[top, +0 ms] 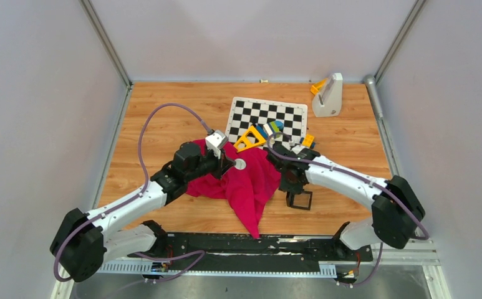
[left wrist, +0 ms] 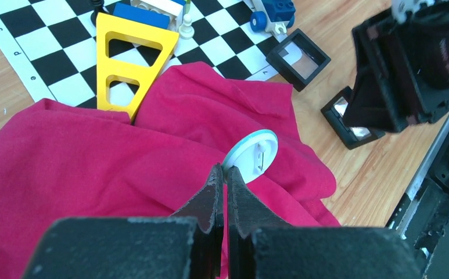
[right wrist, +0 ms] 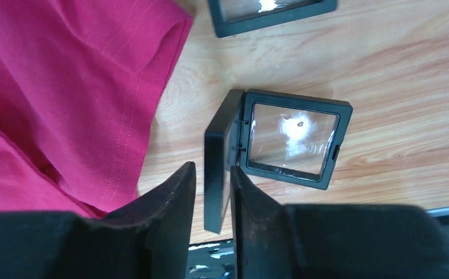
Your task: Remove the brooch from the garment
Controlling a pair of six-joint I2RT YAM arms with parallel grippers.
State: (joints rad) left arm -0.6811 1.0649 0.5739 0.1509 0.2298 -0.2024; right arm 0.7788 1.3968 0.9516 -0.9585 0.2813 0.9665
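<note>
Wooden desk inside grey walls, your right tool slightly spread astride a hinged black frame's raised lid, your left tool pressed together on the brooch's rim, brooch pin-side up over the magenta garment mid-desk, chequered board beyond.

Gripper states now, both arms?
Left gripper: shut on the brooch, at its rim.
Right gripper: jaws narrowly apart astride a flap of the black case; grip cannot be told.

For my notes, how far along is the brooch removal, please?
Done: the brooch is grasped: the left end effector is shut on its rim, pin side up. In hand: holding it in the air, off the garment. Left: carrying it clear.
</note>
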